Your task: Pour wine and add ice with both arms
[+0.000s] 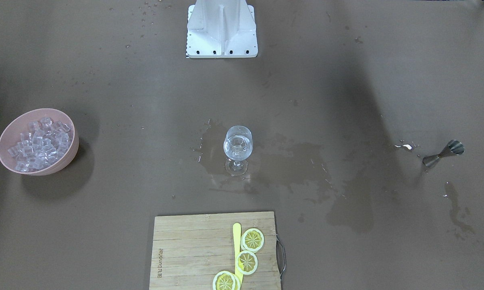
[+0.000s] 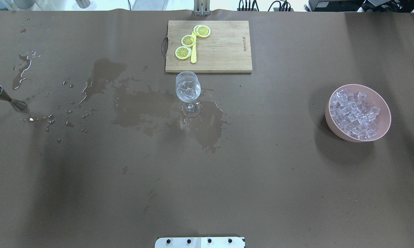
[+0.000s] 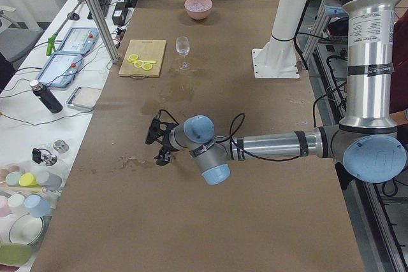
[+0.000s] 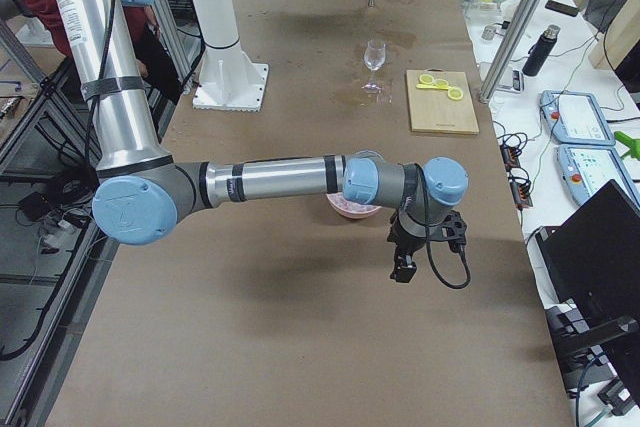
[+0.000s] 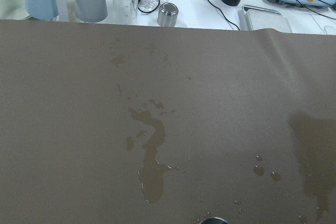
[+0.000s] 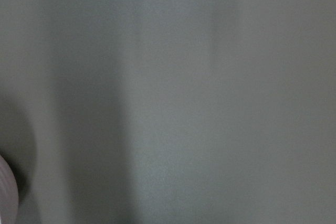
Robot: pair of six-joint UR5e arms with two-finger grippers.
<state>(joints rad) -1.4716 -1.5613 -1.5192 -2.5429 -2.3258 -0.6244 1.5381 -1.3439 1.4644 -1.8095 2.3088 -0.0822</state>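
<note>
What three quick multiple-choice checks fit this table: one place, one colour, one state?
1. Where does the bowl of ice sit relative to the glass?
A. on the robot's left
B. on the robot's right
C. touching it
2. What colour is the bowl?
A. pink
B. blue
C. white
3. The glass is:
A. lying on its side
B. upside down
C. standing upright

Key:
1 B: the overhead view shows the bowl far off in the right half.
2 A: its wall and rim are pink.
3 C: it stands on its foot in a wet patch.
</note>
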